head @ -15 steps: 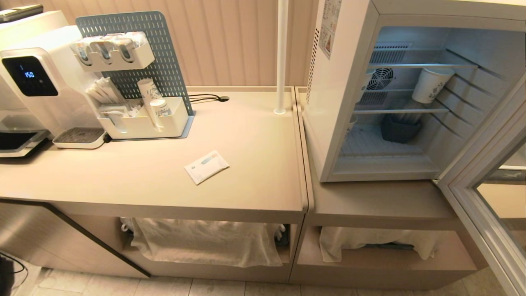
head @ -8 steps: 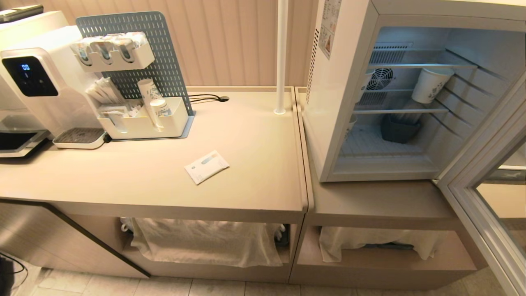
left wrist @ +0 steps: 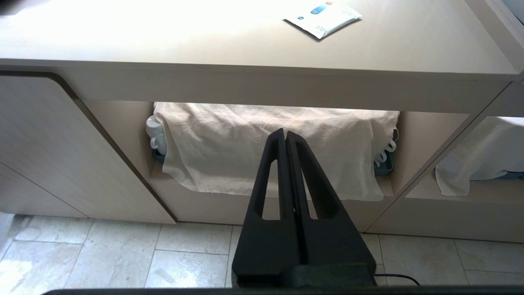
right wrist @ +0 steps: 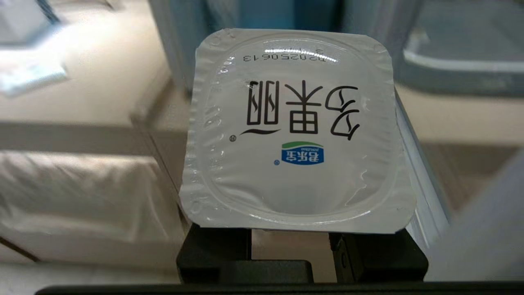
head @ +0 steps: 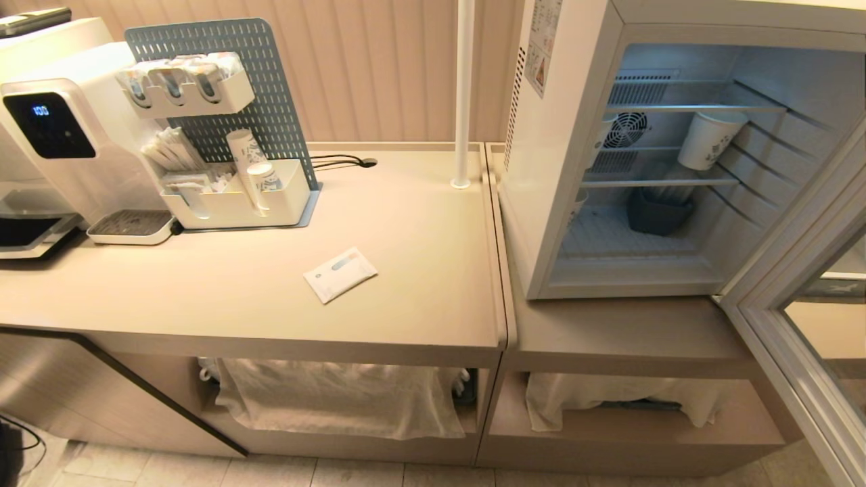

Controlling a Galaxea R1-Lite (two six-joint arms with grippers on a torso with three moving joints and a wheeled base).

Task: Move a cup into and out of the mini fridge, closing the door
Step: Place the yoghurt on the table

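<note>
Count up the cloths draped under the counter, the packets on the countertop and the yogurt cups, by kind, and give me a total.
draped cloths: 2
packets: 1
yogurt cups: 1, held in the right gripper
Total: 4

Head view: high, looking forward and down across counter [head: 406, 223] to open mini fridge [head: 541, 203] at right. Left wrist view: above counter, looking down over its edge, facing cloth-covered shelf [left wrist: 266, 147]; shares white packet [left wrist: 323, 18] [head: 340, 274] and cloth with head view. Right wrist view: very close behind cup [right wrist: 294, 135], lid filling frame; background blurred.
</note>
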